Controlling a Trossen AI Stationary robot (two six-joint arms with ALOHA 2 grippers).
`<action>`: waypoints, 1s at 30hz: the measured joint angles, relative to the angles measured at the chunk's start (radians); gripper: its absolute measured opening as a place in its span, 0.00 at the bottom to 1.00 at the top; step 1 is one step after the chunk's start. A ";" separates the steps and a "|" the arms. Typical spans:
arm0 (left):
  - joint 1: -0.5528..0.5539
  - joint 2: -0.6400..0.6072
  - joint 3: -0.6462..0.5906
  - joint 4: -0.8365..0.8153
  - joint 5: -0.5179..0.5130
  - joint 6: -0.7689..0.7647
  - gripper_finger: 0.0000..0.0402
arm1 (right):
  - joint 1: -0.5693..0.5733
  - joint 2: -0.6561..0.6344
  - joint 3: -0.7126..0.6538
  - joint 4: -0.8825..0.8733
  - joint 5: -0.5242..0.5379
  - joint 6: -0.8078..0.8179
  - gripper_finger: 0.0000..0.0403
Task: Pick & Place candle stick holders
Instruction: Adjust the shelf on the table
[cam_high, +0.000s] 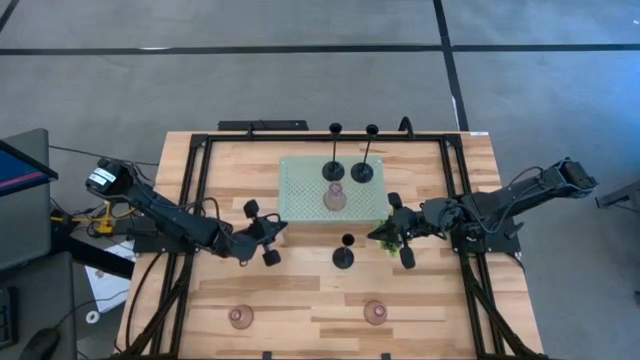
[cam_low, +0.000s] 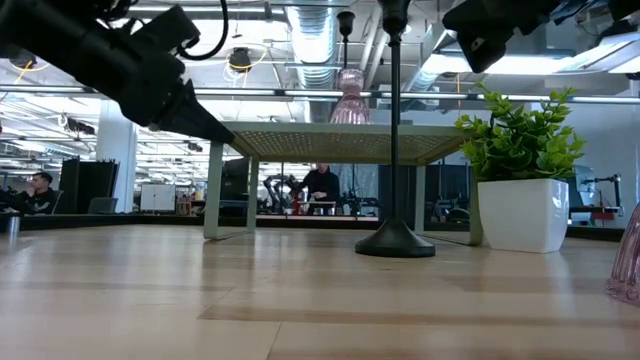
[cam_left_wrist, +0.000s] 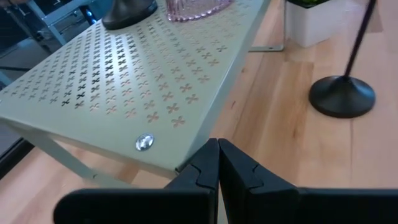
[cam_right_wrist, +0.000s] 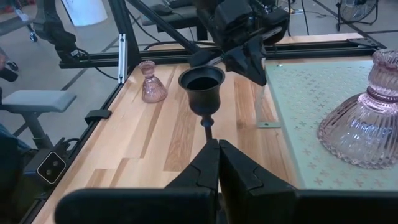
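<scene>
1 black holder (cam_right_wrist: 202, 84) stands just beyond right gripper's (cam_right_wrist: 217, 149) closed jaws.

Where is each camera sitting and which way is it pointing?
High: above the table, straight down; shows left gripper, right gripper.
Low: tabletop height, level past the black holder; arms overhead.
Left wrist: faces the tray; own shut fingers.
Right wrist: faces the black holder; own shut fingers.
Shared: all show the tray's pink holder.
</scene>
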 joint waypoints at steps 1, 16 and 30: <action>0.003 0.000 0.000 0.000 -0.001 0.000 0.01 | 0.000 0.000 0.000 0.000 0.000 0.000 0.00; -0.036 0.000 0.001 0.170 0.278 0.051 0.01 | 0.000 -0.002 0.000 0.000 0.000 -0.020 0.00; -0.035 0.180 0.078 0.410 0.321 0.170 0.01 | 0.000 -0.134 0.000 0.016 0.005 -0.072 0.00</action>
